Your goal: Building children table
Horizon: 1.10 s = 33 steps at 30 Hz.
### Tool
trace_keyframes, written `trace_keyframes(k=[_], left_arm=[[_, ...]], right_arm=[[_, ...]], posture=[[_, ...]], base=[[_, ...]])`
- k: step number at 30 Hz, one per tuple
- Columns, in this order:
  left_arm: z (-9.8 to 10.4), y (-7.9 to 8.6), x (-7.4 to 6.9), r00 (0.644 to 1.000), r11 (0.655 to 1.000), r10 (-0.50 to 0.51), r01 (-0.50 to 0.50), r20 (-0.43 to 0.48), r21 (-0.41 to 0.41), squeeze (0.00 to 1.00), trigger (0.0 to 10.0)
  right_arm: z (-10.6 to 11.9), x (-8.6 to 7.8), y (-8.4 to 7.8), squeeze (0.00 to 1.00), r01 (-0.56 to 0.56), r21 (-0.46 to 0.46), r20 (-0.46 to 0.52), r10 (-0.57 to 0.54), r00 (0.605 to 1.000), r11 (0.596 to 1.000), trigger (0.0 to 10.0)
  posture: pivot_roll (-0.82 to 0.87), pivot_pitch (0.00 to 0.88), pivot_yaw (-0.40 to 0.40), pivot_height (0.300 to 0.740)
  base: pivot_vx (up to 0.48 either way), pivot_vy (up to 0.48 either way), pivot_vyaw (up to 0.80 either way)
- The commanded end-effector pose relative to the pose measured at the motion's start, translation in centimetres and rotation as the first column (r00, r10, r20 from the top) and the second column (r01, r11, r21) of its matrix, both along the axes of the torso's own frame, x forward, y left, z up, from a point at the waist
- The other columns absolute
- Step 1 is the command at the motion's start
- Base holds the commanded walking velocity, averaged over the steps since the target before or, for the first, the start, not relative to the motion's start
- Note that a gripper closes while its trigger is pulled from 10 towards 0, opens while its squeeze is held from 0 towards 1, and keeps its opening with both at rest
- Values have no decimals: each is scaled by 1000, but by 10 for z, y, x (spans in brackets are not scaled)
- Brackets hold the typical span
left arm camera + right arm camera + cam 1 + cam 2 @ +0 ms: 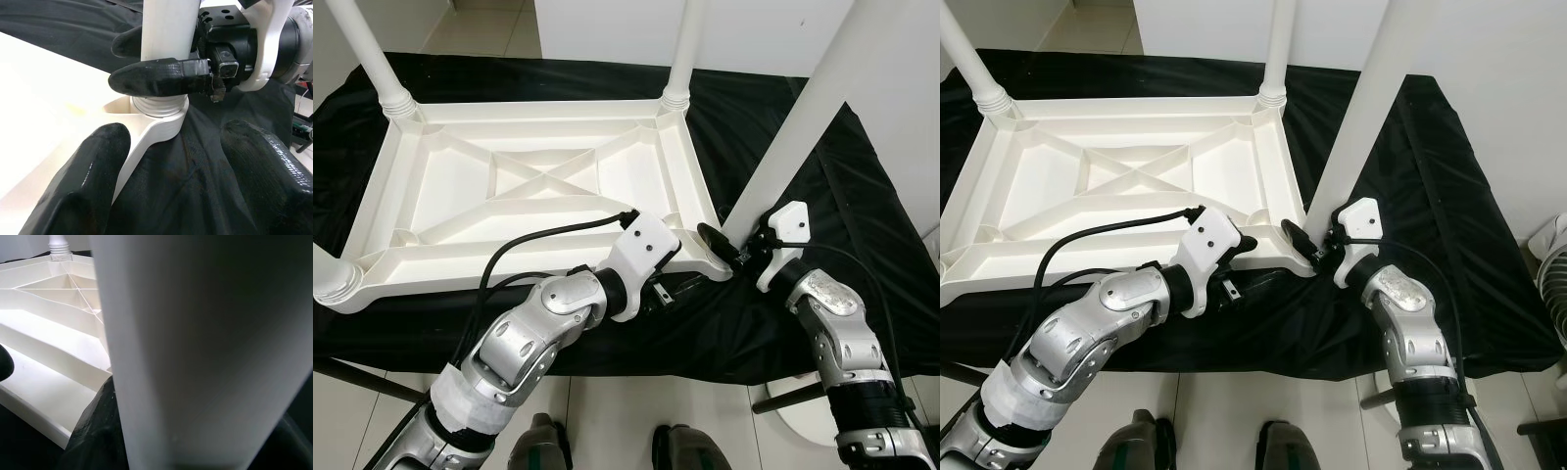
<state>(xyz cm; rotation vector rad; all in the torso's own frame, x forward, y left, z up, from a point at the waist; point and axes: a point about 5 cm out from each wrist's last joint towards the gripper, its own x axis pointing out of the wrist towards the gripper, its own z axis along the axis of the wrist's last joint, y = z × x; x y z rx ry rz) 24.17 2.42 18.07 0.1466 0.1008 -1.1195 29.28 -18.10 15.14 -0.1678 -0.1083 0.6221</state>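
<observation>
Right tool (744, 257) clamps last leg (822, 98) at corner socket (159, 110). Left tool (166, 166) spread, empty. Leg straight in socket.

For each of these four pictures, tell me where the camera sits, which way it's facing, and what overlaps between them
Left eye view: on the head, looking forward and down at the upturned white table top on black cloth; both silver arms and feet show.
Right eye view: the other eye, same scene.
Left wrist view: along the left claw, open, at the corner socket; the right claw grips the table leg.
Right wrist view: against that leg, ribbed underside beyond.
Shared: both wrist views show the leg the head views see at the near right corner.
</observation>
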Motion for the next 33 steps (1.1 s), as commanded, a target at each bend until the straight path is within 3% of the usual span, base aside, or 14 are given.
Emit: trace_keyframes(k=[1, 5, 10, 11, 12, 15, 17, 18, 19, 21, 24, 25, 27, 33], left_arm=[[-1, -3, -3, 997, 997, -71, 72, -13, 13, 0, 10000], [-1, -2, -3, 997, 997, -74, 74, -10, 16, 0, 10000], [0, -1, -2, 997, 997, -75, 75, -6, 21, 0, 10000], [0, -1, -2, 997, 997, -74, 74, -4, 22, 0, 10000], [0, -1, -2, 997, 997, -74, 74, -4, 22, 0, 10000], [0, -1, -1, 998, 998, -67, 67, -2, 20, 0, 10000], [0, -1, -2, 998, 998, -65, 65, -3, 18, 0, 10000], [0, -2, -2, 998, 998, -68, 68, -6, 14, 0, 10000], [0, -2, -2, 998, 998, -68, 68, -6, 14, 0, 10000], [-1, -4, -6, 996, 996, -84, 84, -13, 13, 0, 10000], [-1, -5, -7, 996, 996, -90, 90, -15, 13, 0, 10000], [-1, -5, -7, 996, 996, -90, 91, -15, 14, 0, 10000], [-1, -5, -6, 996, 996, -85, 86, -12, 13, 0, 10000], [0, -6, -4, 996, 996, -87, 87, -9, 10, 0, 10000]], right_arm=[[-16, -4, 2, 0, 6, -1, -72, -6, 997, 1000, 10000], [-15, -5, 2, 0, 44, 6, -66, -43, 997, 999, 10000], [-13, -8, 11, 0, 204, 7, -56, -203, 978, 979, 10000], [-13, -8, 14, 0, 305, 30, -80, -302, 950, 952, 10000], [-13, -8, 14, 0, 305, 30, -80, -302, 950, 952, 10000], [-14, -10, 15, 0, 524, 33, -96, -519, 850, 851, 10000], [-14, -11, 15, 0, 558, 26, -82, -555, 828, 829, 10000], [-15, -12, 15, 0, 610, 29, -90, -605, 791, 792, 10000], [-15, -12, 15, 0, 610, 29, -90, -605, 791, 792, 10000], [-15, -15, 23, 0, 655, 53, -96, -649, 755, 754, 10000], [-14, -17, 28, 0, 661, 65, -97, -655, 749, 747, 10000], [-10, -19, 33, 1000, 650, 98, -92, -644, 760, 753, 10000], [-3, -20, 39, 1000, 614, 149, -77, -610, 789, 775, 10000], [2, -19, 38, 1000, 609, 156, -72, -605, 793, 778, 10000]], posture=[[-66, 102, -1, 740], [-70, 98, 3, 740], [-66, 102, -4, 740], [-65, 104, -8, 740], [-65, 104, -8, 740], [-65, 105, -9, 740], [-65, 105, -9, 740], [-65, 108, -11, 740], [-65, 108, -11, 740], [-66, 108, -6, 740], [-66, 108, -6, 740], [-68, 103, -6, 740], [-72, 103, -7, 740], [-87, 96, -7, 740]], base=[[0, 0, 0], [0, 0, 0], [0, 0, 0], [0, 0, 0], [0, 0, 0], [0, 0, 0], [0, 0, 0], [0, 0, 0], [0, 0, 0], [0, 0, 0], [0, 0, 0], [0, 0, 0], [0, 0, 0], [0, 0, 0]])
